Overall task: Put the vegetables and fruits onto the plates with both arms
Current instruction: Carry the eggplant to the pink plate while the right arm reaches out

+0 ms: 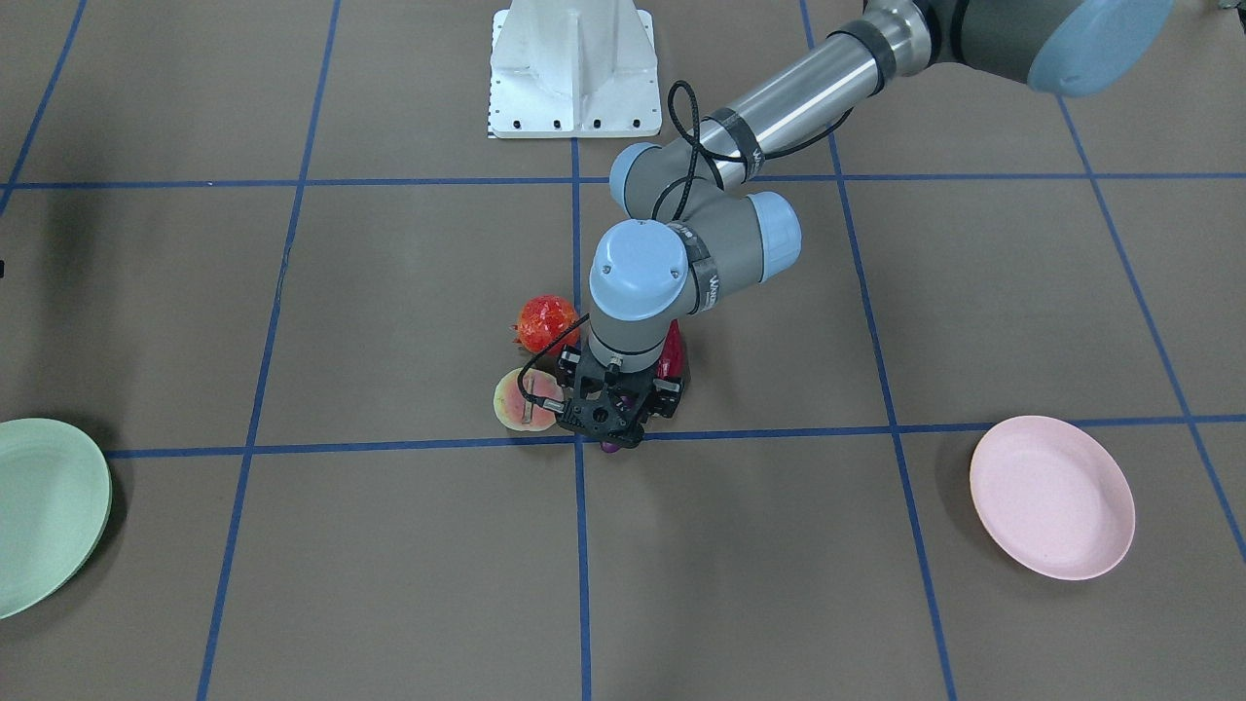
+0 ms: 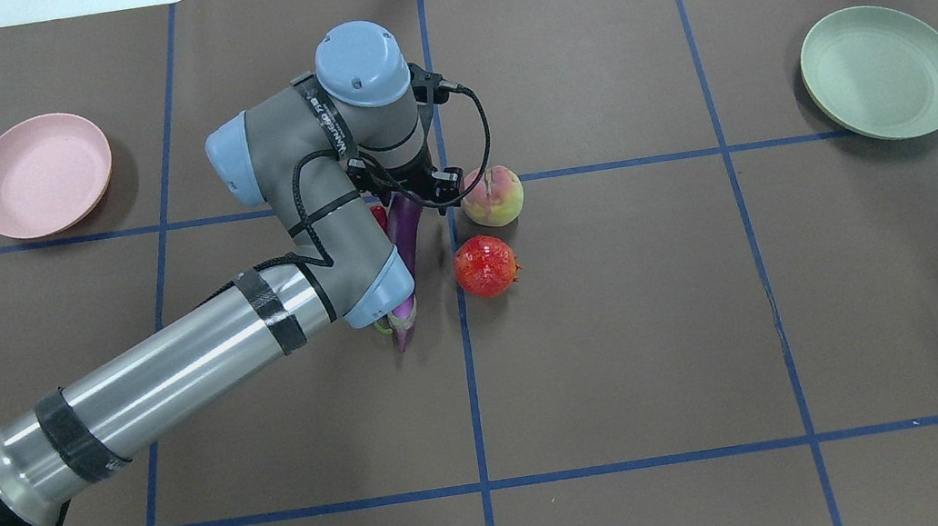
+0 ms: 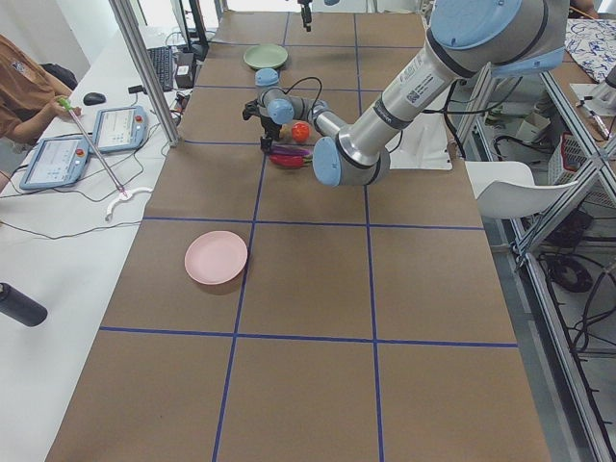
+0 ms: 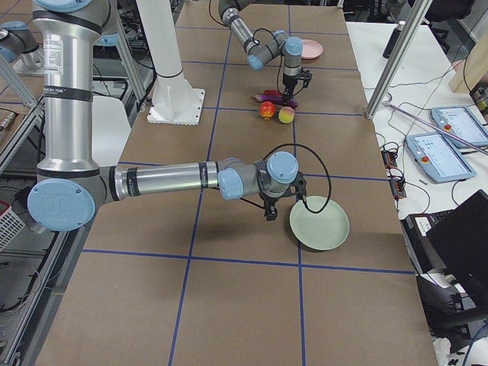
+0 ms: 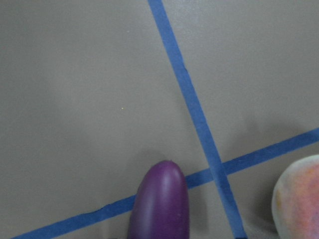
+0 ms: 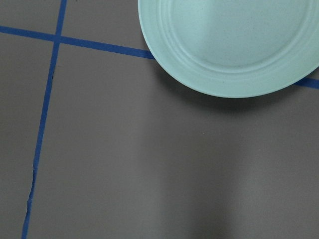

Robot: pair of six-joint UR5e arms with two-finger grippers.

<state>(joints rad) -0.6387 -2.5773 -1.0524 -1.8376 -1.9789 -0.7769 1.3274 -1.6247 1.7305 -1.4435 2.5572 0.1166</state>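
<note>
My left gripper (image 2: 408, 191) is down over the far end of the purple eggplant (image 2: 402, 258), which lies on the table. The gripper is still closing and does not grip yet. The eggplant's tip shows in the left wrist view (image 5: 160, 204). The red chili (image 1: 672, 352) lies beside the eggplant, mostly hidden by the arm. The round red-orange fruit (image 2: 485, 266) and the yellow-pink whole fruit (image 2: 493, 196) sit just right of the gripper. The pink plate (image 2: 42, 175) is far left and the green plate (image 2: 882, 71) far right. My right gripper (image 4: 271, 207) hovers beside the green plate; it is open.
The white pedestal (image 1: 574, 68) stands at the robot's side of the table. Blue tape lines (image 2: 471, 373) divide the brown table top. Both plates hold nothing. Operators' tablets and cables (image 3: 91, 144) lie on a side bench.
</note>
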